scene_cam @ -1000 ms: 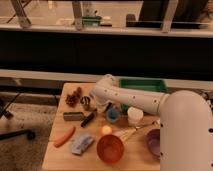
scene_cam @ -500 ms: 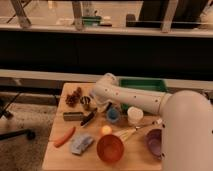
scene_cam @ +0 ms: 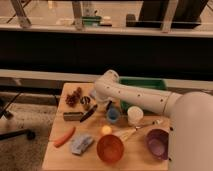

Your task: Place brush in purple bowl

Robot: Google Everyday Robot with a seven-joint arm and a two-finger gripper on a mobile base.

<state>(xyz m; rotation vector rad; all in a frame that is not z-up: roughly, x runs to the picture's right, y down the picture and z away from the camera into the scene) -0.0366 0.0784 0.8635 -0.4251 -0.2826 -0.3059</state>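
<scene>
The brush (scene_cam: 88,114) is a slim black stick held slantwise above the wooden table (scene_cam: 60,155), left of centre, its upper end in my gripper. My gripper (scene_cam: 88,103) is a dark shape at the end of the white arm (scene_cam: 135,96), just above the brush's upper end and holding it. The purple bowl (scene_cam: 158,144) stands at the table's front right, lilac inside and with nothing in it, far from the brush.
An orange-red bowl (scene_cam: 110,148), a yellow ball (scene_cam: 106,130), a wire whisk (scene_cam: 133,131), a blue cup (scene_cam: 113,115) and a white cup (scene_cam: 134,115) lie between brush and purple bowl. A grey block (scene_cam: 73,116), carrot (scene_cam: 65,136), blue-grey sponge (scene_cam: 81,143) and green tray (scene_cam: 142,84) also stand here.
The arm's elbow has shifted slightly right and up. The brush has risen a little with my gripper.
</scene>
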